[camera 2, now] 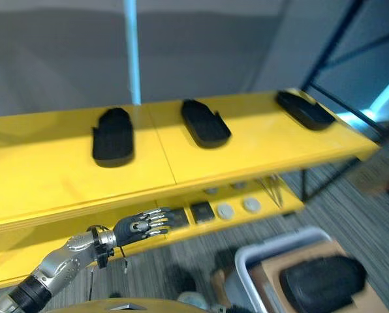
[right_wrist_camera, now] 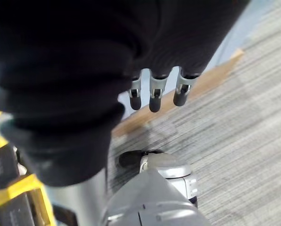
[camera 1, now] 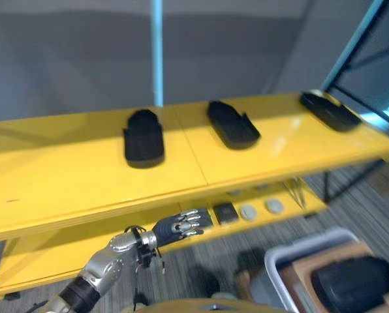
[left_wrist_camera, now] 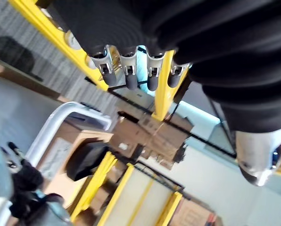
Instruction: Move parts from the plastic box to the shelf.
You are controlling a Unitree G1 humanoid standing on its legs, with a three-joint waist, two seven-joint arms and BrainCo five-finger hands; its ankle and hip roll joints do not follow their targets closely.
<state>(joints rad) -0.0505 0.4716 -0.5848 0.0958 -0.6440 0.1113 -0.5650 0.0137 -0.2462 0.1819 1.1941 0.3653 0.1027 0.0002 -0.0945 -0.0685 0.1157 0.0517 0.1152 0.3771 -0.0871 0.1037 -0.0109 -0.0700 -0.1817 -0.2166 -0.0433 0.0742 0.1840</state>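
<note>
L hand point(camera 1: 181, 225) empty below shelf point(camera 1: 64, 176); part point(camera 1: 353, 282) in plastic box point(camera 1: 279, 257), well apart.

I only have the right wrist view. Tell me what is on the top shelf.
Observer: Three black parts lie apart on the yellow top shelf: left part, middle part, right part.
Operator: Now report the box.
Observer: The plastic box holds one more black part.
Operator: Give me the left hand.
Observer: The left hand is open and empty, by the lower shelf's front edge.
</note>
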